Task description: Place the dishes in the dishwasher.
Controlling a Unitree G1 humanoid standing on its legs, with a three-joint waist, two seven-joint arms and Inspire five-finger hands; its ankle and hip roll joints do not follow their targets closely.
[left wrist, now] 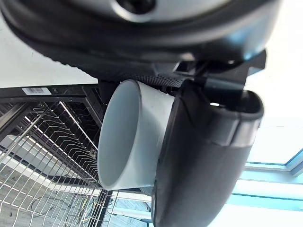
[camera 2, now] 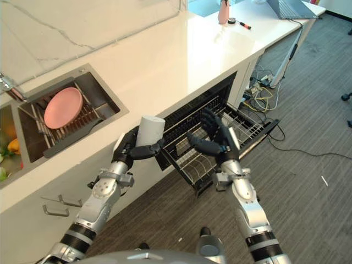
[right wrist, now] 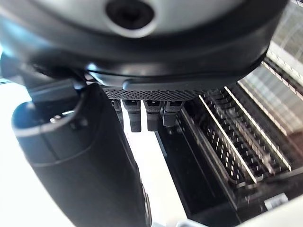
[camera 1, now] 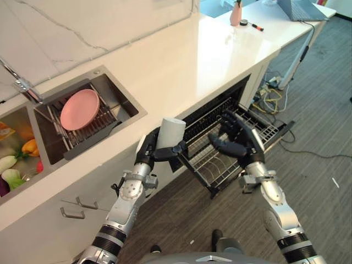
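The left hand (camera 1: 149, 151) holds a white cup (camera 1: 170, 132) upside down, with the fingers (camera 2: 149, 150) and thumb curled around its lower part. The cup is in the air in front of the desk (camera 1: 181, 66) edge, just beside the left corner of the open dishwasher rack (camera 1: 220, 151). In the left wrist view the cup (left wrist: 130, 137) lies against the palm and the thumb presses on its side, and the wire rack (left wrist: 42, 161) shows behind it.

The right hand (camera 1: 237, 140) hovers over the middle of the rack. Its fingers are relaxed and a little bent, and they hold nothing. In the right wrist view the fingers (right wrist: 142, 116) point toward the rack wires (right wrist: 236, 142), apart from them.

The rack is pulled out from under the desk, and I see no dishes in it. A pink plate (camera 1: 80, 109) stands tilted on a drying rack (camera 1: 91, 129) inside the sink (camera 1: 124, 99), well apart from both hands. To the left of the sink there are some vegetables (camera 1: 16, 159) in another basin. At the far end of the desk stand a pink bottle (camera 1: 236, 14) and a marker (camera 1: 255, 25) beside it, and a laptop (camera 1: 302, 8) is further right.
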